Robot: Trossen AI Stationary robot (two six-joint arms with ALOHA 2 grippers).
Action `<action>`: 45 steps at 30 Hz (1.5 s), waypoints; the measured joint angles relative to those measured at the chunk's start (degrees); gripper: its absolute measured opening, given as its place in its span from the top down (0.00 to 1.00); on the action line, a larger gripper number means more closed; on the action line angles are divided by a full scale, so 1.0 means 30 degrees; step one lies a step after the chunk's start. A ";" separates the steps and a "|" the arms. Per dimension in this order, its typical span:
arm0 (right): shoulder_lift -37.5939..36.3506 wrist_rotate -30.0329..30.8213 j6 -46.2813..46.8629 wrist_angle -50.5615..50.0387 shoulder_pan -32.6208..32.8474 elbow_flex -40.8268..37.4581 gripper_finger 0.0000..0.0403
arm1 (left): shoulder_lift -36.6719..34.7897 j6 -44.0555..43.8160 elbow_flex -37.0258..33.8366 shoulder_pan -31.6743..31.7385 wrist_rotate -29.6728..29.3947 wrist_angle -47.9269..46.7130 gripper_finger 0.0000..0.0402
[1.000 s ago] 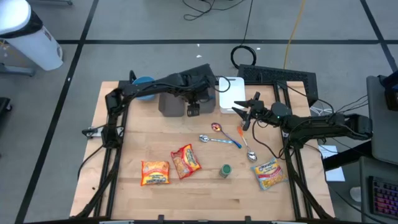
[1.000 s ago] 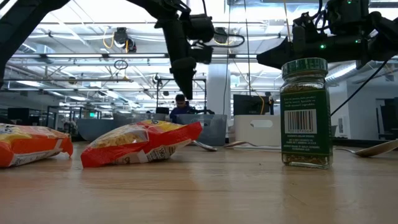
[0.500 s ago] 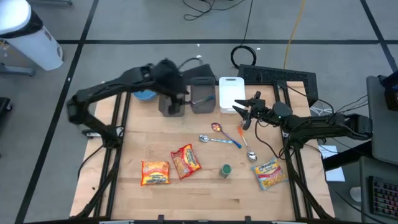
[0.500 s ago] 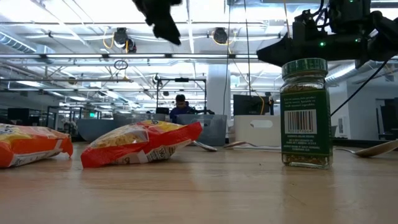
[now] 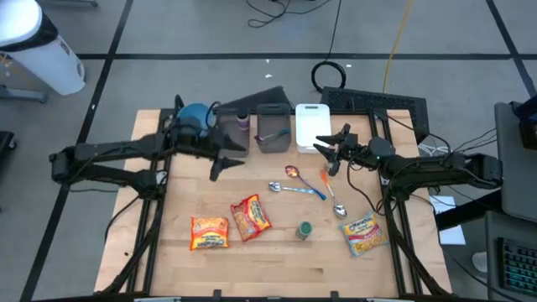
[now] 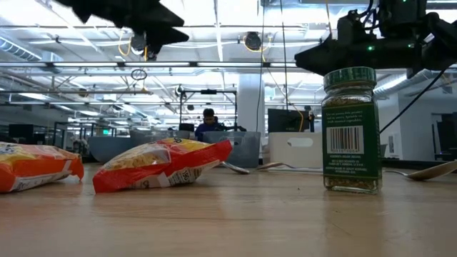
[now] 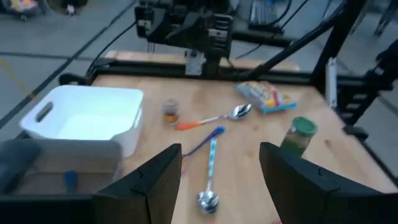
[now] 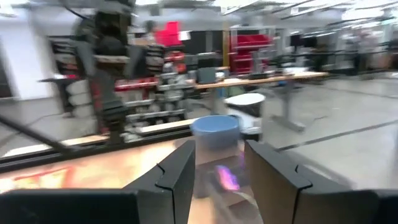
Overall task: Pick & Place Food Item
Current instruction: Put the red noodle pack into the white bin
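Three noodle packets lie flat on the table: two orange ones [image 5: 209,232] [image 5: 250,216] near the front and a yellow one [image 5: 362,234] at the front right. A green-lidded spice jar [image 5: 304,230] [image 6: 349,128] stands upright between them. My left gripper [image 5: 227,158] [image 7: 219,180] hovers open above the table's left half, pointing toward the right edge, with nothing between its fingers. My right gripper [image 5: 336,149] [image 8: 219,180] hangs open in the air beside the white bin [image 5: 312,126], also with nothing in it.
Two grey bins [image 5: 273,130] [image 5: 232,127] and a blue bowl [image 5: 195,117] stand along the far edge; a small purple thing [image 5: 243,123] shows in the left bin. Spoons [image 5: 285,186] [image 5: 336,201] lie mid-table. Bare wood stretches along the near edge.
My left gripper has drawn back from above the grey bins toward the table's left edge, rising a little and tipping from pointing down to nearly level. My right gripper has stayed where it was.
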 joint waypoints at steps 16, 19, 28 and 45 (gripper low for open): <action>0.0285 -0.2556 0.1687 -0.1741 0.2145 0.2688 0.45 | -0.0522 -0.3593 -0.8185 -0.1735 -0.0036 1.4883 0.44; 0.0994 -0.2527 0.1471 -0.4060 0.3008 0.4293 0.39 | -0.0536 -0.4541 -0.7990 -0.1845 0.0081 1.4762 0.44; 0.4657 -0.0679 -0.2178 -0.6512 0.7411 0.7313 0.33 | -0.0544 -0.4647 -0.6331 -0.4344 -0.0134 0.7437 0.44; 0.7759 0.1975 -0.2247 -0.6931 0.9887 0.7934 0.36 | 0.3182 -0.6499 -0.3415 -0.2368 0.2918 -0.0607 0.44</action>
